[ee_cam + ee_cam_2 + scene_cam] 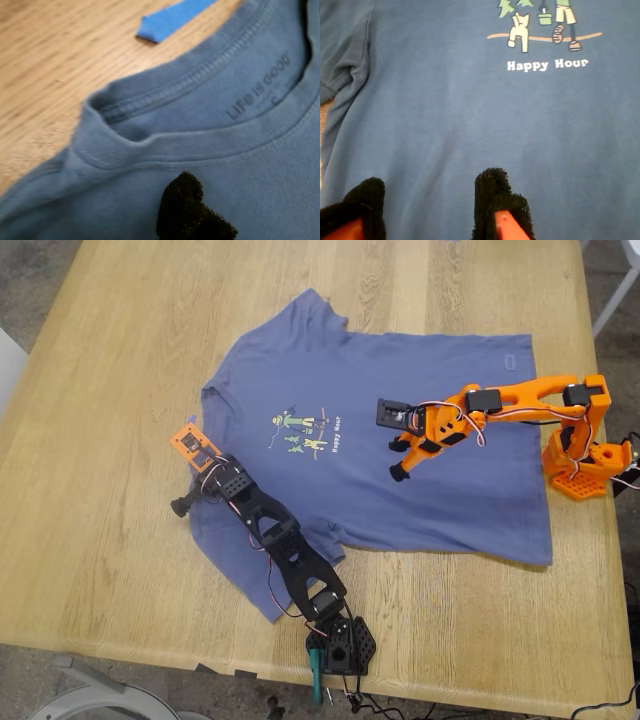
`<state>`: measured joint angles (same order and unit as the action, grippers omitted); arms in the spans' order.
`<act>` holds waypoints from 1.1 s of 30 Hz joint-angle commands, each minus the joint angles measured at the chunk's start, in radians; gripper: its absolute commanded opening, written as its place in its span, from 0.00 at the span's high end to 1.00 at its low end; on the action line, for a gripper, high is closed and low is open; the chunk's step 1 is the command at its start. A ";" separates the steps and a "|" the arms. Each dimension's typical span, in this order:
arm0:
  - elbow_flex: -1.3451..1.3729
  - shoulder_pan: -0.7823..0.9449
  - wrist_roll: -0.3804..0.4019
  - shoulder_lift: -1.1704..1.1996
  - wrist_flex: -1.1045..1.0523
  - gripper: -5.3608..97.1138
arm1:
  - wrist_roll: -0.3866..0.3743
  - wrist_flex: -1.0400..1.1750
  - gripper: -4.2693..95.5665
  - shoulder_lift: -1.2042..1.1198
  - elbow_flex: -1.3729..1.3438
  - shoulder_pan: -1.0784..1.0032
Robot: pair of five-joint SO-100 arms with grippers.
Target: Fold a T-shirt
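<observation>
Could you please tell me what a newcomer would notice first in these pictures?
First, the large slate-blue cotton T-shirt spread flat across the pale wooden table, its small cartoon print with "Happy Hour" lettering near the middle. Next, the bright orange arm reaching in from the exterior view's right, my second hand poised open just above the chest. The black arm rises from the exterior view's bottom edge, my first hand near the collar.
</observation>
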<state>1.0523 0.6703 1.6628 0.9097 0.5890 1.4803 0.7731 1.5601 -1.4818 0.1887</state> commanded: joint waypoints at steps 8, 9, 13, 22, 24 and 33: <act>-0.104 -0.066 0.006 -0.031 0.014 0.23 | -0.011 -0.023 0.68 0.008 -0.009 -0.009; -0.104 -0.066 0.006 -0.040 0.014 0.23 | -0.012 -0.023 0.68 0.009 -0.012 -0.009; -0.104 -0.044 0.002 -0.071 0.014 0.23 | -0.017 -0.025 0.69 0.023 -0.028 -0.008; -0.129 0.014 -0.018 -0.138 0.005 0.22 | -0.031 -0.061 0.70 0.025 -0.063 0.005; -0.130 0.021 -0.017 -0.144 0.000 0.23 | -0.032 -0.078 0.70 0.025 -0.077 0.005; -0.114 0.051 0.014 -0.152 0.028 0.25 | -0.057 -0.150 0.70 0.025 -0.150 0.034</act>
<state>0.9572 0.6949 1.6582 0.7593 0.6029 1.4312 0.6443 1.5601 -1.6352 0.2178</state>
